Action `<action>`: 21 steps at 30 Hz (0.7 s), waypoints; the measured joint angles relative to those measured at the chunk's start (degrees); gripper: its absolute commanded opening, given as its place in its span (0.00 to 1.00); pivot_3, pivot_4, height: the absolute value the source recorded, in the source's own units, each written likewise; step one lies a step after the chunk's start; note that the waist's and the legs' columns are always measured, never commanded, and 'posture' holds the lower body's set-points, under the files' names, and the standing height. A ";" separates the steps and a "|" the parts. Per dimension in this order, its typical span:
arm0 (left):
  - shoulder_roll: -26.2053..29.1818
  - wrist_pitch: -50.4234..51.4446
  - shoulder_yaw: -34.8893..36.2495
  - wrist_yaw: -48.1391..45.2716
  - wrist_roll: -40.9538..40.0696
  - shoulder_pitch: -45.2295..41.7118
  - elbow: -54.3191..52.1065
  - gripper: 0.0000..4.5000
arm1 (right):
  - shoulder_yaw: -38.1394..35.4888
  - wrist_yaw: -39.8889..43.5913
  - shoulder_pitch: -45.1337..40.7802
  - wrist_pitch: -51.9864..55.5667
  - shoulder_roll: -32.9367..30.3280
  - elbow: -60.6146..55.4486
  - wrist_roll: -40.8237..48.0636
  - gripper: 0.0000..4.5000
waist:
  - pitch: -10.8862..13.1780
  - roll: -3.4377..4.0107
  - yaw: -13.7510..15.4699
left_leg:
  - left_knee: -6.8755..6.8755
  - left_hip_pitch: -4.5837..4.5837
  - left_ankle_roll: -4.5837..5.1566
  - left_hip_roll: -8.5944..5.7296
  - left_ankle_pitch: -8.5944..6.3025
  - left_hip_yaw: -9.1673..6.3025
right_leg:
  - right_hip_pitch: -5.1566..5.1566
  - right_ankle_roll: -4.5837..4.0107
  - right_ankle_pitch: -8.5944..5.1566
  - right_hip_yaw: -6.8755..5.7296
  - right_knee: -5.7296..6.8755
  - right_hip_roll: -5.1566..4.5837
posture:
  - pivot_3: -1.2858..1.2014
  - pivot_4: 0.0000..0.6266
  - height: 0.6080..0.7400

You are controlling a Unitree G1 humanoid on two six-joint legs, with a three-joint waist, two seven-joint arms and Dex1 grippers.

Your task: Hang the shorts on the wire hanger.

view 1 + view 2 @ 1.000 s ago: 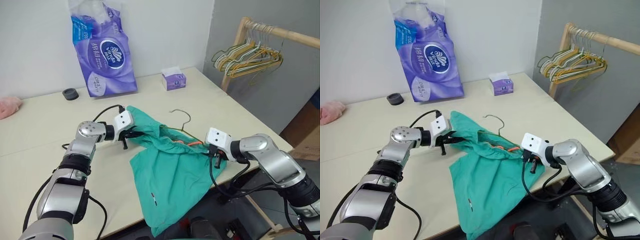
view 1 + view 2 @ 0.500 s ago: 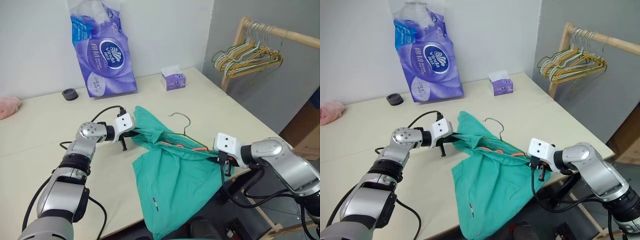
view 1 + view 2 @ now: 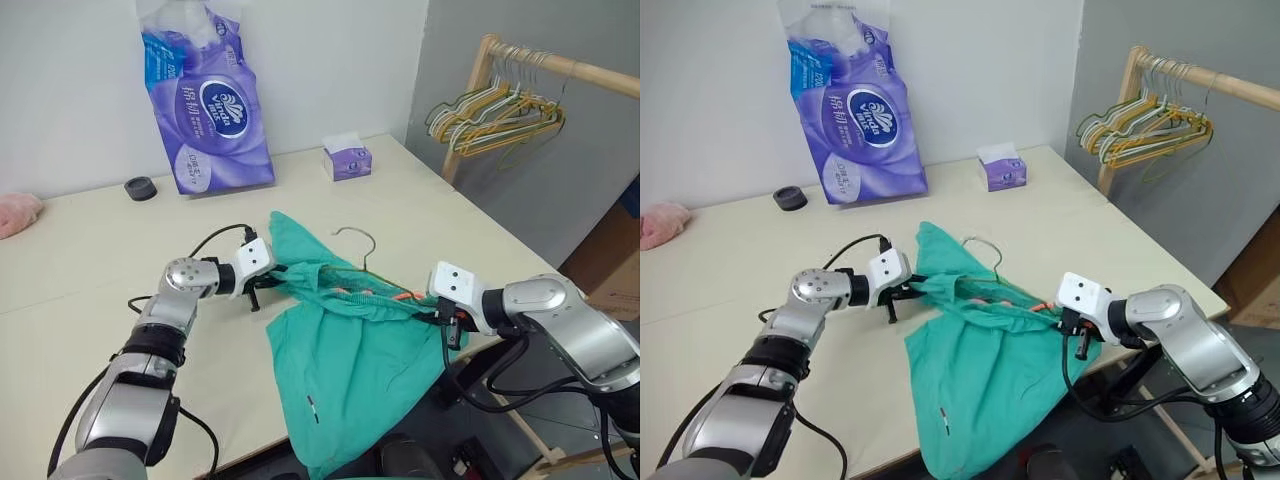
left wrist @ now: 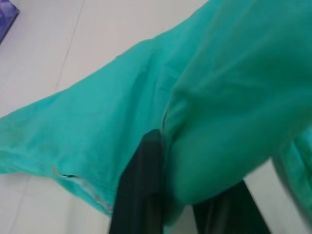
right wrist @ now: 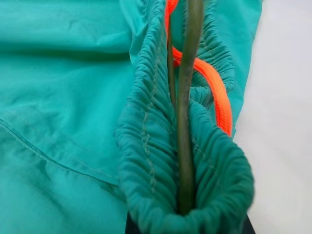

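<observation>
Teal shorts [image 3: 345, 350] were draped over table [image 3: 90, 260] edge, waistband threaded on wire hanger [image 3: 362, 262]. Left gripper [image 3: 268, 283] was found parted since second before, cloth loose between fingers. Right gripper [image 3: 447, 322] was clamped on waistband and wire. Release judged underway.

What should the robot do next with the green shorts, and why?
Probably draw the left gripper back from the shorts: its fingers look parted, while the right gripper pinches the waistband around the hanger.
</observation>
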 measured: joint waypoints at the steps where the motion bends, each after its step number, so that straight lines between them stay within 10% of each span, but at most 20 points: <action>1: 0.00 0.55 0.62 1.01 -0.23 0.00 -1.16 0.47 | -0.18 -0.12 0.01 0.43 0.02 0.00 0.39 0.00 | 0.00 0.00 0.00 | 0.00 0.00 0.00 0.00 0.00 0.01 | 0.00 0.00 0.00 0.02 0.00 0.00 | 0.41 0.00 1.00; 11: 6.30 22.28 12.53 -1.13 -15.72 2.83 -18.14 0.54 | -13.95 -7.49 10.26 12.89 1.82 -2.73 6.13 0.00 | -0.08 0.10 -0.18 | -0.01 0.00 0.06 -0.02 -0.04 0.03 | 0.02 0.00 0.00 0.03 0.00 -0.03 | 0.39 0.00 1.00; 21: 1.61 38.14 0.83 -10.59 -27.31 7.39 -43.33 0.54 | -36.36 -15.79 26.25 26.69 6.97 -12.95 10.59 0.00 | -0.16 0.18 -0.02 | 0.08 0.12 0.33 0.00 -0.19 0.10 | 0.27 0.03 -0.02 0.00 -0.03 -0.01 | 0.36 0.01 1.00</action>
